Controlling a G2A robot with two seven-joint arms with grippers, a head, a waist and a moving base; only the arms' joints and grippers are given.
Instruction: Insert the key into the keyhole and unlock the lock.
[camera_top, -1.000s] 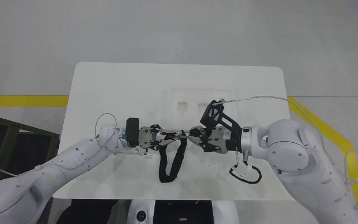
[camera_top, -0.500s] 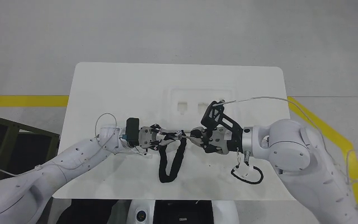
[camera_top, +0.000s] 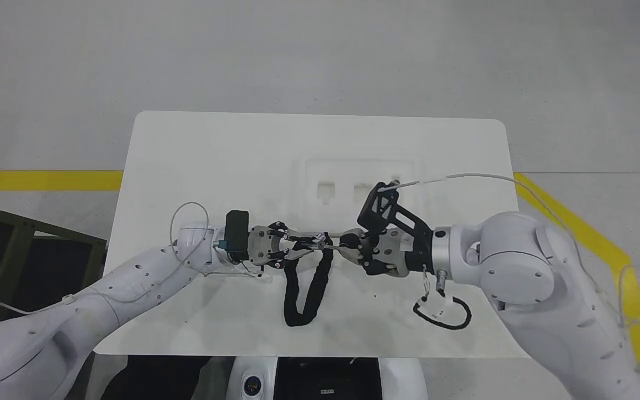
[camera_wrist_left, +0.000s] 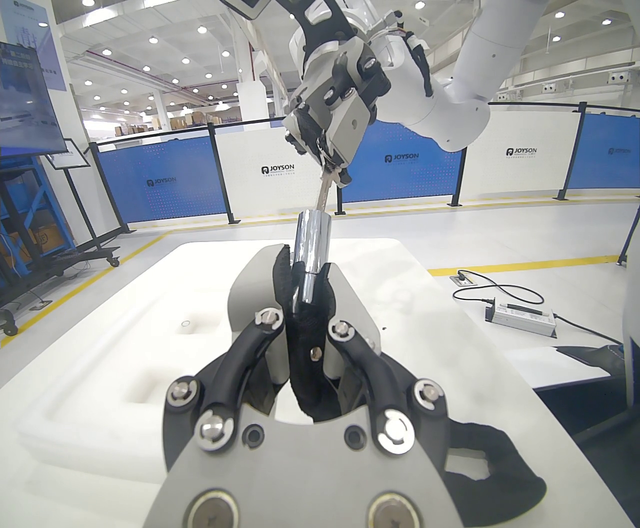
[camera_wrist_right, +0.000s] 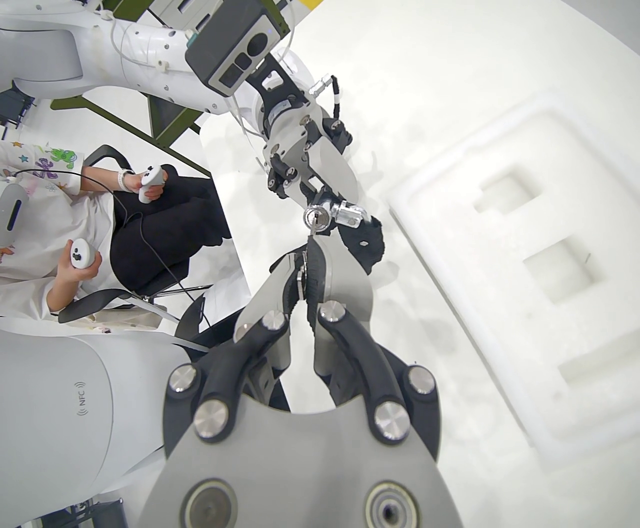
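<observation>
the right gripper (camera_wrist_right: 306, 260) has edged slightly toward the left gripper (camera_wrist_left: 305, 285). it is closed on the key (camera_wrist_left: 324, 192), whose tip meets the keyhole (camera_wrist_right: 314, 218). the left gripper is clamped on the lock (camera_wrist_left: 312, 240), held above the table (camera_top: 180, 160), near the foam tray (camera_top: 300, 166) with its hollows (camera_wrist_right: 560, 272).

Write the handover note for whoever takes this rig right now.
Left hand: shut on the shiny silver cylinder lock, over the white table; its black cable loop trails below.
Right hand: shut on the small silver metal key, blade tip at the keyhole.
Done: both things grasped, key lined up.
Left: push the key fully in, turn it, open the lock.
</observation>
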